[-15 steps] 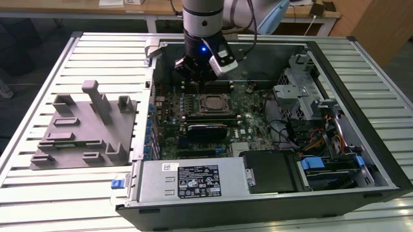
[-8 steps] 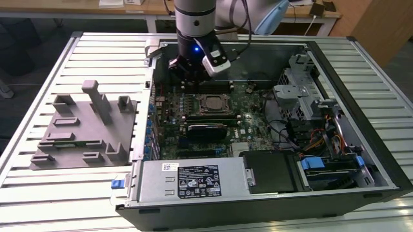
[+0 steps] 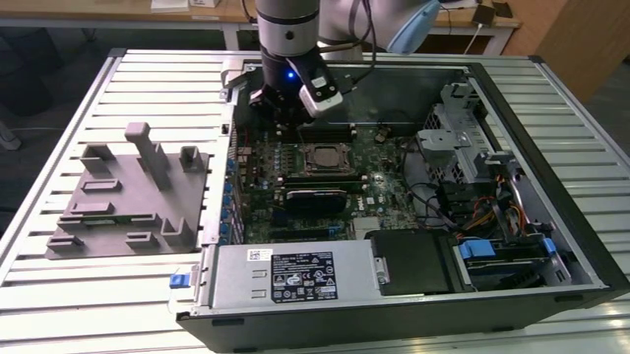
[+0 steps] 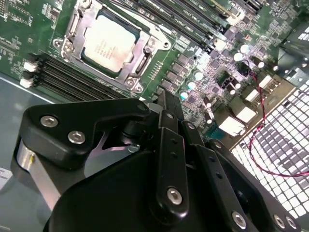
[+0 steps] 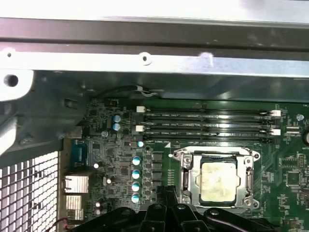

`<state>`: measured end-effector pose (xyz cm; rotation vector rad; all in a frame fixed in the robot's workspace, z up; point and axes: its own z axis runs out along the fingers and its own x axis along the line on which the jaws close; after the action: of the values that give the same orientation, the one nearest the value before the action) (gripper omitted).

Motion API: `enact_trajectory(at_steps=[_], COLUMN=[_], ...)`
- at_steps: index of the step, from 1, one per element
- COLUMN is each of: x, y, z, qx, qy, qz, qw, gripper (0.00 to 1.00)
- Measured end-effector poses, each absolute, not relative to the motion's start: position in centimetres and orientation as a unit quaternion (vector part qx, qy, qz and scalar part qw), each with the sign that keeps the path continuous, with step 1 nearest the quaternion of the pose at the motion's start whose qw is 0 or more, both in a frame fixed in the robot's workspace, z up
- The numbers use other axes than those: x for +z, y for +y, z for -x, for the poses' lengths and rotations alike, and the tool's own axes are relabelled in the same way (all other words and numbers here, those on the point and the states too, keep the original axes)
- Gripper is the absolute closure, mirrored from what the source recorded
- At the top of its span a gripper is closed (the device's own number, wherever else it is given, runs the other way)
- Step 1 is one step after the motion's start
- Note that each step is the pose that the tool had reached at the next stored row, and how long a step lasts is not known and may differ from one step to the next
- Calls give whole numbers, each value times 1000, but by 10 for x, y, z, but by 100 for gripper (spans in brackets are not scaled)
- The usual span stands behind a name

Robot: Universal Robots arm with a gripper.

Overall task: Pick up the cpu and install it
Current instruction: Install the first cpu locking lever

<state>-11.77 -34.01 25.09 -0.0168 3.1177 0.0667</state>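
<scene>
Cpu (image 4: 110,42): lying flat inside the socket frame (image 4: 143,55), all four edges showing.
Fingers (image 4: 169,110): pressing together, gripping nothing, hovering just beside the socket frame.

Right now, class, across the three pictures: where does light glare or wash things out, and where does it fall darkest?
Second wrist view: the chip glares nearly white and the grille glows from behind. First wrist view: the case rim shines pale. Exterior view: the circuit board lies in shade, darker than the table.
</scene>
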Motion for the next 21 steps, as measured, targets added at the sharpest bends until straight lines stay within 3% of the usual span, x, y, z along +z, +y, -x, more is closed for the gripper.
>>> enact_trajectory(at_steps=[16,21], x=[250,250], y=[-341,-341], z=[127,127], qx=[105,111], qy=[994,994], qz=[4,4], qw=[12,12], gripper=[89,89])
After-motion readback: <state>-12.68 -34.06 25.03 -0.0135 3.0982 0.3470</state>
